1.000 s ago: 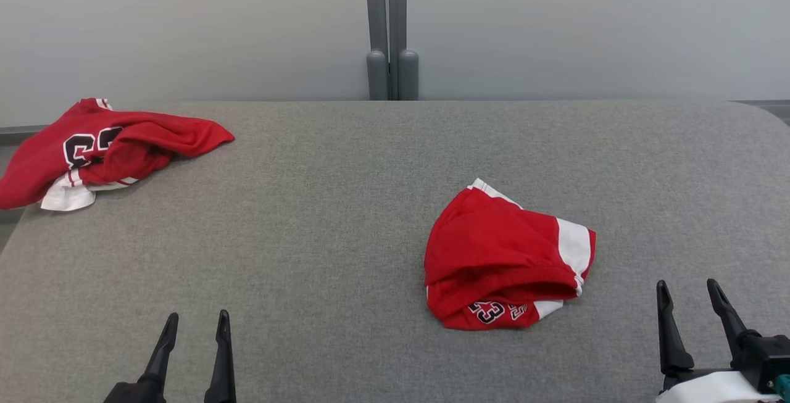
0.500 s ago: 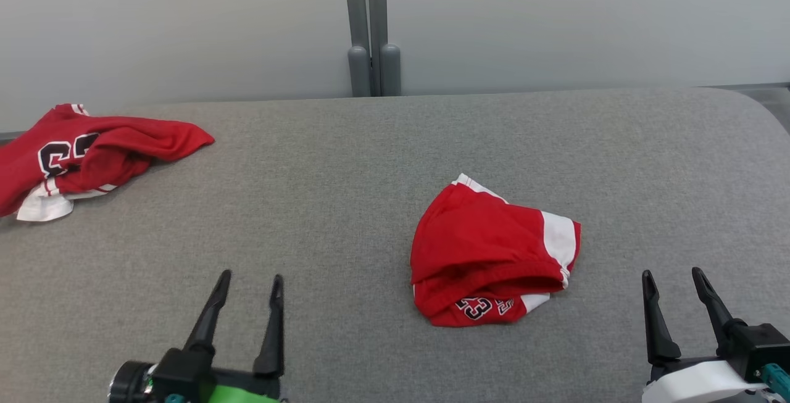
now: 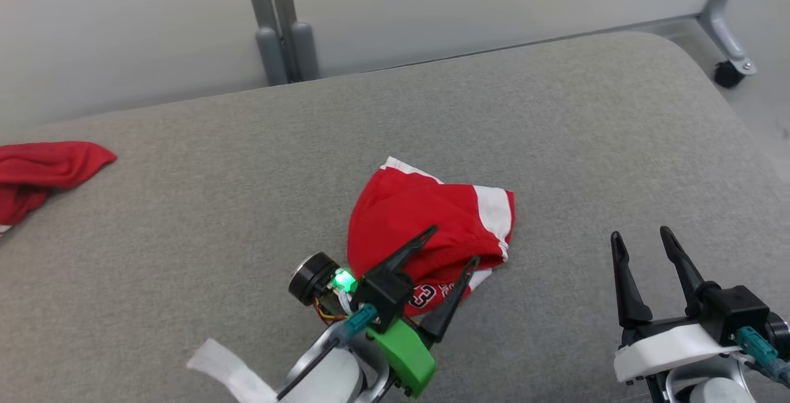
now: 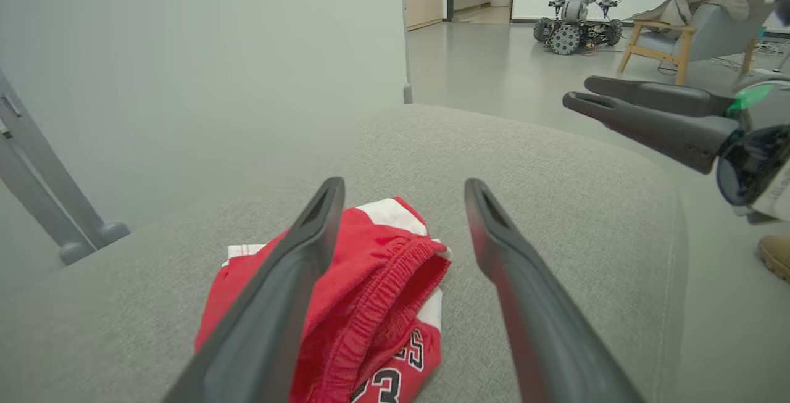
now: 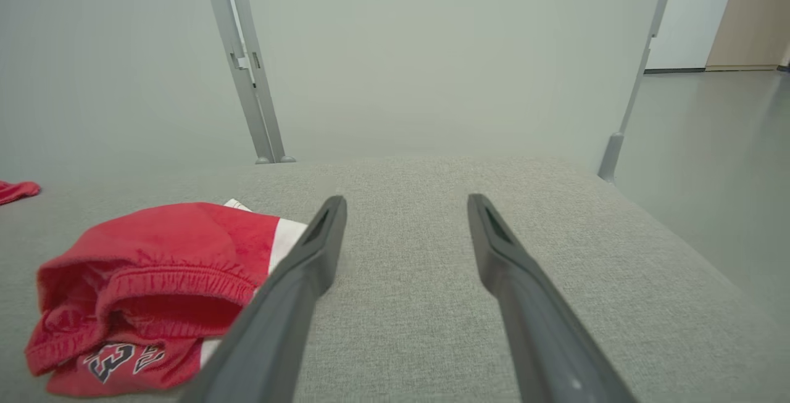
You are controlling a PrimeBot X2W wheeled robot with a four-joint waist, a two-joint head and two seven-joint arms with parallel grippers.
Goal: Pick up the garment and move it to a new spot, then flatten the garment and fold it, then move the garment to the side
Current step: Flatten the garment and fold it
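Garment (image 3: 419,211): red shorts, white panels, crumpled | left gripper (image 3: 455,243) wide, over it | right gripper (image 3: 640,232) wide, empty

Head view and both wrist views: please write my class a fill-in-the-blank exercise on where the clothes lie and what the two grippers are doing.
1. The crumpled red and white shorts lie on a ____ fabric-covered table.
2. The left gripper is poised over the shorts with its jaws ____.
3. The right gripper is over bare table, holding ____.
4. In the head view, the second red garment lies at the table's ____ side.

Missing words: grey; open; nothing; left.
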